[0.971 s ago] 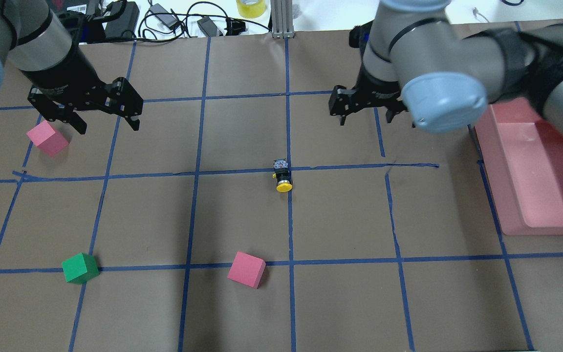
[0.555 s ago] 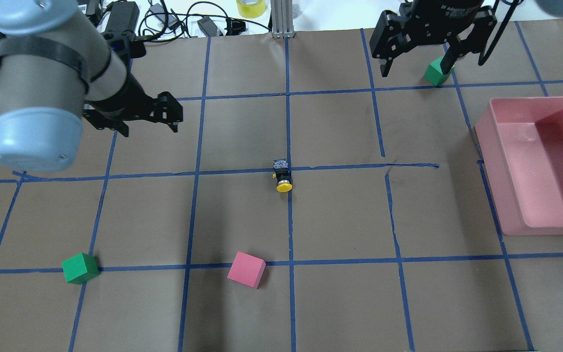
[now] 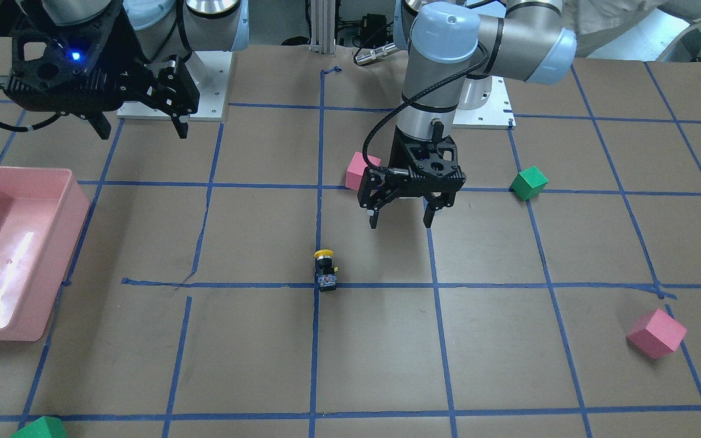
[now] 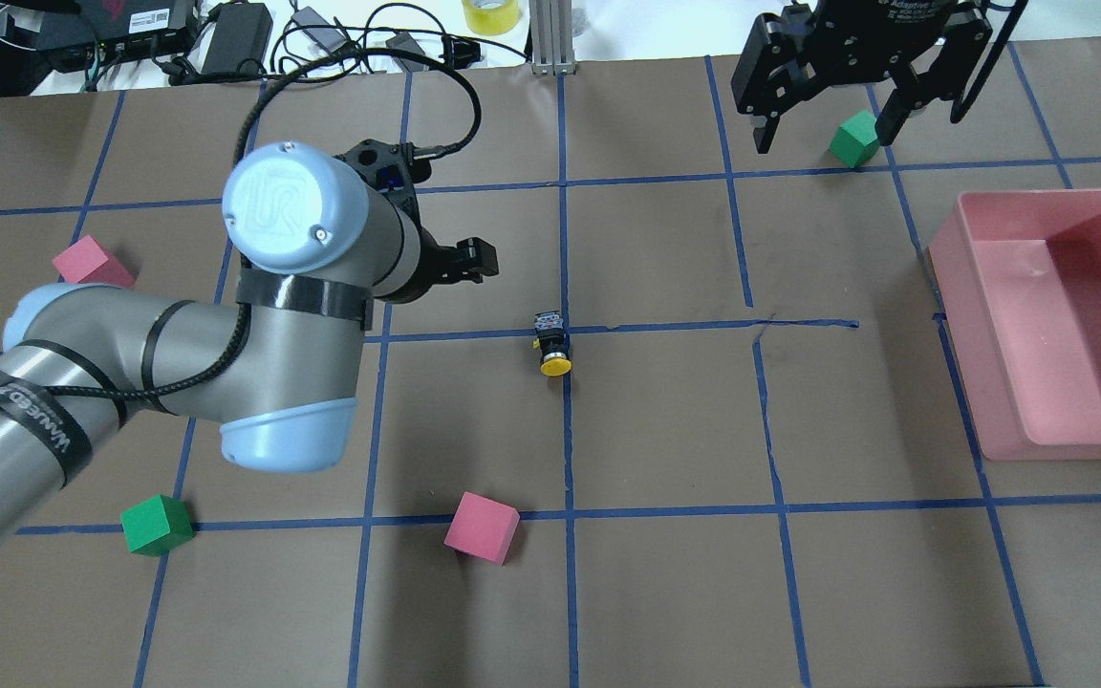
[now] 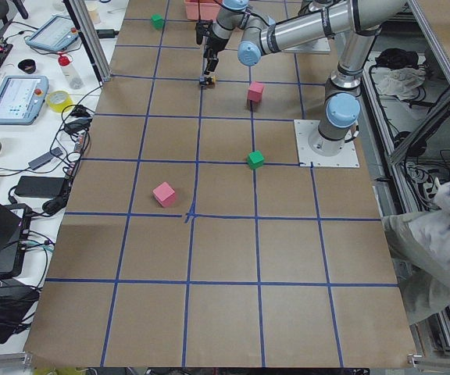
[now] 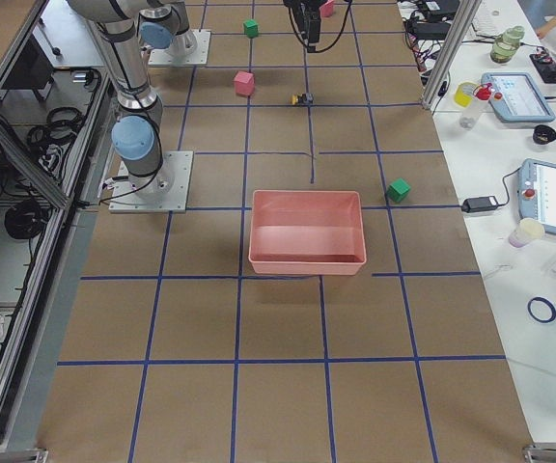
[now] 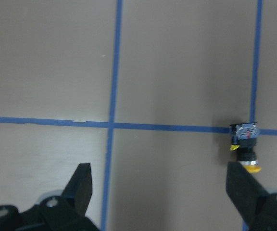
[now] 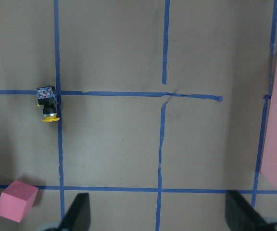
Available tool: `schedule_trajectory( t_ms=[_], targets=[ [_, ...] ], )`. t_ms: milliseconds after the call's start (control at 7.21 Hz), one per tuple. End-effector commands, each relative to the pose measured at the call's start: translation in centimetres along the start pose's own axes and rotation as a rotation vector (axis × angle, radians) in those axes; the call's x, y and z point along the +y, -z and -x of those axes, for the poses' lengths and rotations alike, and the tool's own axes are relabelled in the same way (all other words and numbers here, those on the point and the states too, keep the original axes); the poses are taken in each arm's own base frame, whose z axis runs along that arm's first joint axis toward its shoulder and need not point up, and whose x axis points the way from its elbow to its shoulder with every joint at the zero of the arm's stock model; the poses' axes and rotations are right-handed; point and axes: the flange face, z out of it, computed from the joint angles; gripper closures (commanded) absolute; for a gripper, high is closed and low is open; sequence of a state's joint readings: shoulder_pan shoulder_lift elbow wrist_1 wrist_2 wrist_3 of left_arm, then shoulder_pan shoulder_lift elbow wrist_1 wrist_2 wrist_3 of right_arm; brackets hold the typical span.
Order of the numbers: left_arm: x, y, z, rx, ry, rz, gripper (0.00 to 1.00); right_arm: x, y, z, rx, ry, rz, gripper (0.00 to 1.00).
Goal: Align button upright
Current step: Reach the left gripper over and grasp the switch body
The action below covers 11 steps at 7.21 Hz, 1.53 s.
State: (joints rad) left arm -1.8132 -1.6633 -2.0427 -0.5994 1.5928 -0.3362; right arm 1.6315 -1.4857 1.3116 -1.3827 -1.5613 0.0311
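The button (image 4: 553,344) lies on its side on a blue tape line at the table's middle, yellow cap toward the robot; it also shows in the front view (image 3: 325,271). My left gripper (image 3: 401,222) is open and empty, hovering above the table to the button's left. In the left wrist view (image 7: 161,192) the button (image 7: 244,144) sits just ahead of one finger (image 7: 242,187). My right gripper (image 4: 823,136) is open and empty, high over the far right. Its wrist view shows the button (image 8: 47,103) far off.
A pink bin (image 4: 952,287) stands at the right edge. Pink cubes (image 4: 482,527) (image 4: 92,266) and green cubes (image 4: 157,524) (image 4: 853,139) are scattered around. Cables and power bricks (image 4: 235,38) lie past the far edge.
My left arm has swung in from the far left toward the table's middle, bringing its open gripper close to the button. My right gripper has barely moved in the last half second.
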Motion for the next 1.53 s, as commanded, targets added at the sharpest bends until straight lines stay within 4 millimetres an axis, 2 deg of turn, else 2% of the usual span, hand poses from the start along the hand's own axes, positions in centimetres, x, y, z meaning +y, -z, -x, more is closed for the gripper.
schedule_trajectory(
  t_ms=[0, 416, 555, 693, 832, 971, 1248, 1387],
  targets=[
    [2.3, -2.9, -2.4, 0.031, 0.006, -0.024, 0.0, -0.3, -0.4, -0.6, 0.005, -0.014, 0.0, 0.0],
    [4.6, -7.7, -5.1, -0.005, 0.003, -0.043, 0.0, -1.9, 0.7, -0.7, -0.001, -0.019, -0.134, 0.0],
    [5.3, -9.2, -5.8, 0.013, 0.073, -0.056, 0.0, -2.0, -0.2, -0.7, -0.002, -0.021, -0.125, 0.0],
    [5.9, -10.8, -6.2, 0.014, 0.071, -0.053, 0.0, -1.8, -1.3, -0.7, 0.0, -0.021, -0.103, 0.0],
    [6.8, -12.5, -6.6, 0.007, 0.096, -0.025, 0.0, -1.7, -1.4, -0.7, -0.001, -0.021, -0.103, 0.0],
    [7.8, -13.7, -7.4, 0.008, 0.099, -0.016, 0.0, -1.6, -1.5, -0.7, 0.0, -0.023, -0.1, 0.0],
    [8.0, -15.5, -7.6, 0.008, 0.099, -0.014, 0.0, -1.7, -1.5, -0.7, -0.001, -0.024, -0.1, 0.0],
    [7.9, -15.7, -7.8, 0.008, 0.099, -0.014, 0.05, -1.7, -1.6, -0.7, -0.001, -0.026, -0.099, 0.0]
  ],
)
